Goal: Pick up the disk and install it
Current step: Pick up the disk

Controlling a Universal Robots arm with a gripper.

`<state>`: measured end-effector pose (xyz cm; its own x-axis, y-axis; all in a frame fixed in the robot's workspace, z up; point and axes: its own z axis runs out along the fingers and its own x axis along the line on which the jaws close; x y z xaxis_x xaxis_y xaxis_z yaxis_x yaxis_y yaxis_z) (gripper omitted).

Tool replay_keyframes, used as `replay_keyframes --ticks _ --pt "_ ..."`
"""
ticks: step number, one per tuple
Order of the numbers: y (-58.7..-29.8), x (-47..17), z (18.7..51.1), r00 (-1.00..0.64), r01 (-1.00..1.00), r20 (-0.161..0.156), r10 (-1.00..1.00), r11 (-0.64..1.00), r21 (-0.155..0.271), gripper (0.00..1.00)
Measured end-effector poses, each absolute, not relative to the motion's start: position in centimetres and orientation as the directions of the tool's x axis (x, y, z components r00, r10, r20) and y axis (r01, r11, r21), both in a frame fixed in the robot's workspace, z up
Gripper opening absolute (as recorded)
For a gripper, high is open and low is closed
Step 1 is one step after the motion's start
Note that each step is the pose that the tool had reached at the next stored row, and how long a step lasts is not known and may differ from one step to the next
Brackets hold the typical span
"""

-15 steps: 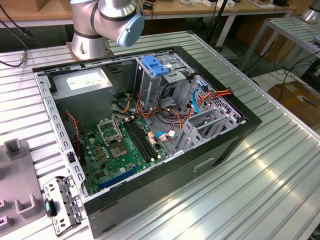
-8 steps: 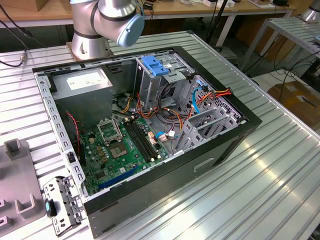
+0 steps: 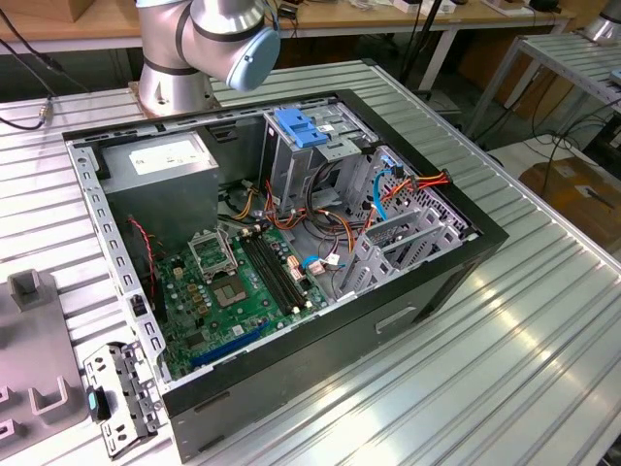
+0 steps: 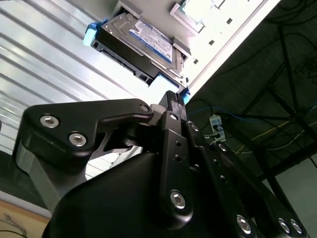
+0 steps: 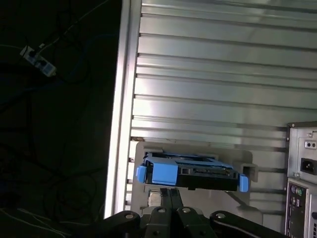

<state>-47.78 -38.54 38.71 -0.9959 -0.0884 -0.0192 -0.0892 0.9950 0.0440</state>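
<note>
The claw [image 5: 170, 191] is clenched: in both wrist views its two black fingertips [image 4: 172, 99] stand pressed together with nothing between them. The disk [image 5: 190, 171] lies just beyond those tips, close to them but not gripped. Whether a tip touches the blue corner of its frame cannot be told.

The disk stands upright in a pale grey cradle [image 5: 233, 151] on the ribbed aluminium table [image 5: 208, 74], near the table's edge. In the second wrist view its face [image 4: 151, 39] carries a white label with a blue band along one side and rows of dark print, none of it legible. The blue plastic frame shows at both ends.

Farther off to one side of the claw, the first wrist view catches the rear of a computer case [image 5: 303, 168], with a power socket and ports.

In the exterior view the open computer [image 3: 417, 291] lies on its side, showing the green motherboard [image 3: 233, 282], a grey cage with a light-blue latch [image 3: 301, 126] and a grey box [image 3: 116, 170] with a white printed sticker. The robot arm [image 3: 209, 39] rises behind it.
</note>
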Motion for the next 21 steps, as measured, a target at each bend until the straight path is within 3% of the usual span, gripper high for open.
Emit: replay_keyframes --ticks 21 --pt "-38.54 -47.78 38.71 -0.873 -0.488 -0.019 -0.488 0.871 0.044 0.11"
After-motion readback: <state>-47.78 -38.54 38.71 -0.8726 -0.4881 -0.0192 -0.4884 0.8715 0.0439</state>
